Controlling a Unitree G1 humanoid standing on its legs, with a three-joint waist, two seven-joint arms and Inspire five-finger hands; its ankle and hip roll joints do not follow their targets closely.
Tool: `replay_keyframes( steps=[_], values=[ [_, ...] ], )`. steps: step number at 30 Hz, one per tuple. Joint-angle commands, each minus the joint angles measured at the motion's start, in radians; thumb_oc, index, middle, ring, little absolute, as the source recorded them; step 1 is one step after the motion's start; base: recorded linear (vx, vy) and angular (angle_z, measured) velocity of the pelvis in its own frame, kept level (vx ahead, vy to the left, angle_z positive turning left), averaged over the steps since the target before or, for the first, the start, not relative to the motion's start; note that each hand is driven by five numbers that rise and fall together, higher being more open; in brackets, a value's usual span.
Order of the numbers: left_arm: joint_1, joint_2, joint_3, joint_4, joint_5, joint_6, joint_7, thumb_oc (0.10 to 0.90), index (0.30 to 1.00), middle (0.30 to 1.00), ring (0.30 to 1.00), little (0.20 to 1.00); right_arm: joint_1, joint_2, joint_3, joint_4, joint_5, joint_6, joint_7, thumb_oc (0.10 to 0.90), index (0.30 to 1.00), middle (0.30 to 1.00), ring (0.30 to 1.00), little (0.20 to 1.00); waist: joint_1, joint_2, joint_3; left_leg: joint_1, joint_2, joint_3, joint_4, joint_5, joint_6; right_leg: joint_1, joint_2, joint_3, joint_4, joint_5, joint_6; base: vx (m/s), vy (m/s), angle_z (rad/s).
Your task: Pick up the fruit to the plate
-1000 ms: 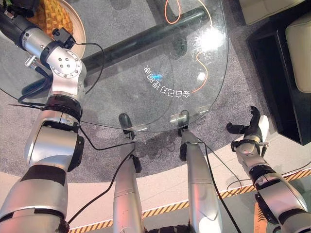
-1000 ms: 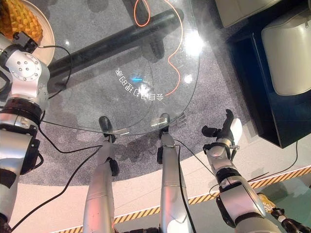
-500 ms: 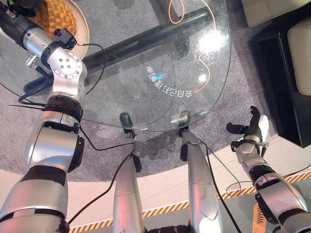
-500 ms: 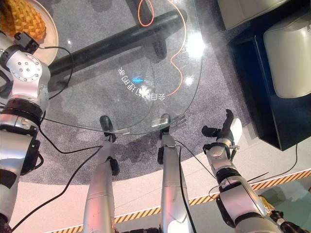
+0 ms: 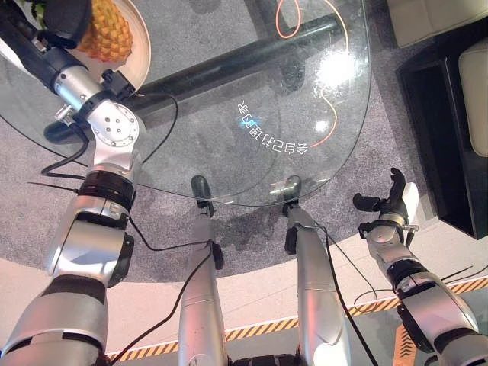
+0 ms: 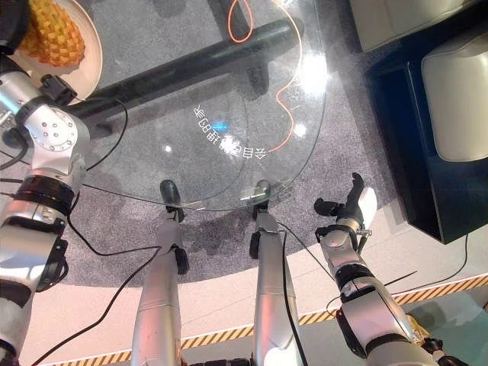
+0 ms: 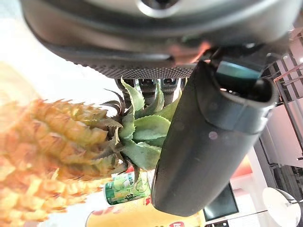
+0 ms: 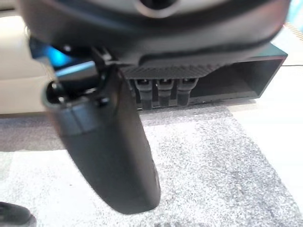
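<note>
In the left eye view one golden-yellow pineapple with a knobbly rind (image 5: pixel 110 34) is seen lying in one round cream plate (image 5: pixel 143 47) at the far left of the curved clear glass table (image 5: pixel 229 99); nothing else is held by the plate. The dark left hand (image 5: pixel 67 17) is placed over the fruit's crown end. One orange cable (image 5: pixel 326 91) is seen through the glass. The dark right hand with its white back-of-hand cover (image 5: pixel 390 204) is held off the table's near right edge, above the grey carpet (image 5: pixel 427 252), fingers loosely spread and empty. In the right eye view the same pineapple (image 6: pixel 57 34) is shown resting in the plate (image 6: pixel 91 57). In the left wrist view the green leafy crown (image 7: pixel 139 137) is seen between thumb and fingers; whether it is pinched cannot be told. In the right wrist view the fingers (image 8: pixel 163 92) are shown straight, nothing between them.
</note>
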Motion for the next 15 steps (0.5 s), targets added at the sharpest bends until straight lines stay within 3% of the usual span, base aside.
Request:
replay_keyframes(
  steps=[1, 15],
  values=[
    [-0.078, 0.050, 0.071, -0.019, 0.074, -0.111, -0.008, 0.800, 0.900, 0.900, 0.900, 0.900, 0.089, -0.028, -0.052, -0.004, -0.003, -0.004, -0.074, 0.800, 0.900, 0.900, 0.900, 0.900, 0.031, -0.043, -0.024, 0.002, -0.033, 0.024, 0.143, -0.175, 0.003, 0.072, 0.036, -0.002, -0.157, 0.054, 0.022, 0.00, 0.000, 0.00],
    [0.010, 0.016, 0.072, -0.157, 0.181, -0.142, -0.044, 0.800, 0.900, 0.900, 0.900, 0.900, 0.117, -0.033, -0.081, -0.022, -0.005, -0.002, -0.079, 0.800, 0.900, 0.900, 0.900, 0.900, 0.048, -0.030, -0.024, 0.004, -0.041, 0.021, 0.141, -0.174, 0.009, 0.075, 0.024, -0.011, -0.161, 0.068, 0.029, 0.00, 0.000, 0.00]
  ],
)
